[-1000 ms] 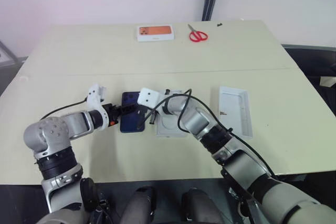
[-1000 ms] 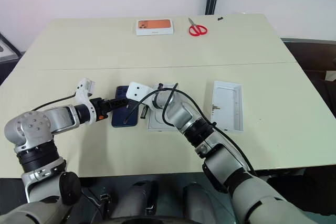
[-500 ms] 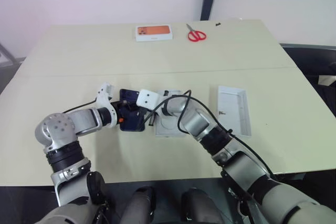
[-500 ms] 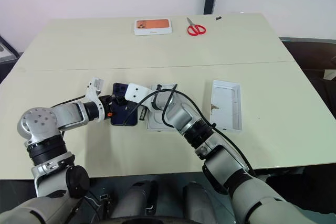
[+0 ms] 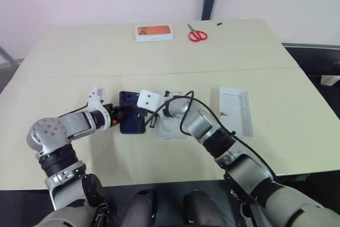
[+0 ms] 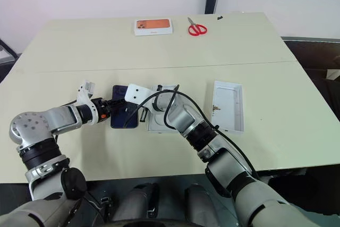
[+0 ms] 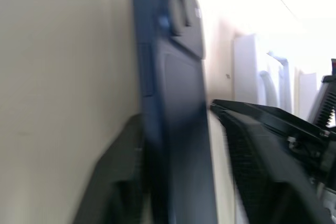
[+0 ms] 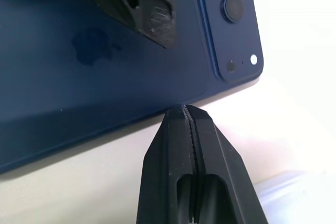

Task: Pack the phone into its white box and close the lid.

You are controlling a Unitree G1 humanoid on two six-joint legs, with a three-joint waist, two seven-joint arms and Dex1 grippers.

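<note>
Phone (image 5: 131, 119) on table (image 5: 159, 51) at 9 o'clock of white box (image 5: 171, 123), left gripper (image 5: 121, 114) closing around phone's edge, right gripper (image 8: 185, 116) pressed together at phone's rim, lid (image 5: 236, 111) at 3 o'clock.

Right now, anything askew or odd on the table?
The phone is lifted on one long edge, back facing up, with the left gripper straddling that edge. The right gripper, fingers shut, props its other edge. The white box sits empty beside it, the lid off, inside up.
</note>
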